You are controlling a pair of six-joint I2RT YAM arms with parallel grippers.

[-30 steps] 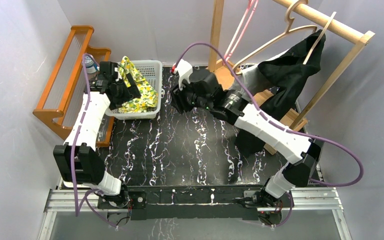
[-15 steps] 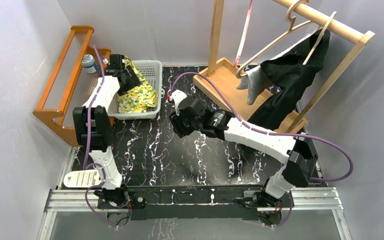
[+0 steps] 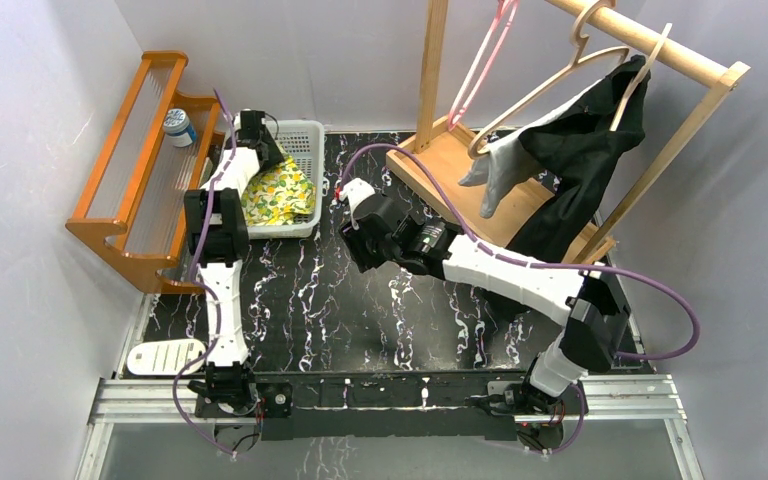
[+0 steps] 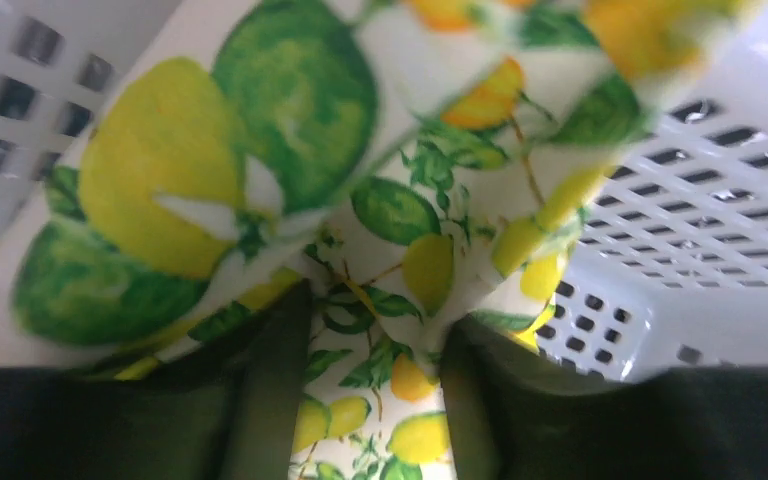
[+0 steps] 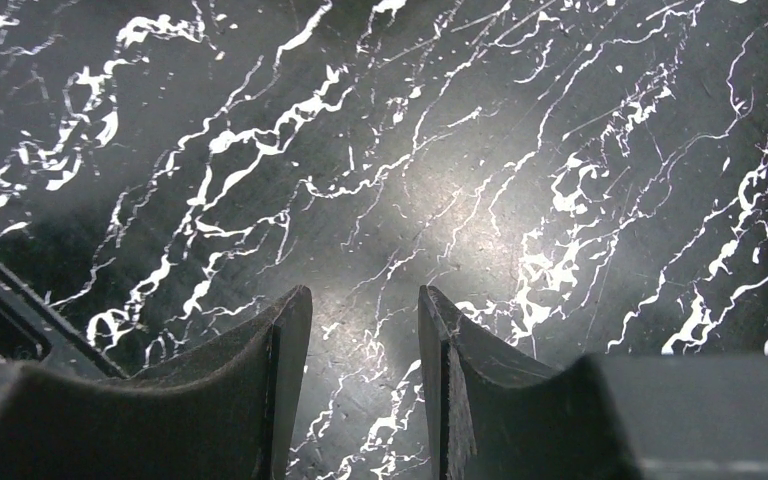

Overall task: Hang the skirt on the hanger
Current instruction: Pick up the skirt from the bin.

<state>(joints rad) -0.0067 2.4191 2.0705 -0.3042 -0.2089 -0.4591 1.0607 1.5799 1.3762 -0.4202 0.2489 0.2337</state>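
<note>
Left gripper [image 4: 372, 325], I think, is closing on the skirt [image 4: 260, 150], its tips still apart, basket [image 4: 700, 230] beyond; right gripper [image 5: 365, 310] gapes above marbled table [image 5: 460, 150].

The lemon-printed white cloth skirt [image 4: 290, 130] is soft, matt, creased. The white perforated plastic basket [image 4: 700, 200] looks smooth. The black white-veined marble-look worktop [image 5: 410, 180] shows a faint sheen.

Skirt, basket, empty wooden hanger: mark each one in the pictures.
skirt [image 4: 160, 170]: left wrist view, on a big yellow lemon of its print.
basket [image 3: 300, 148]: top view, on its slotted back wall.
empty wooden hanger [image 3: 550, 90]: top view, midway along its sloping arm.
</note>
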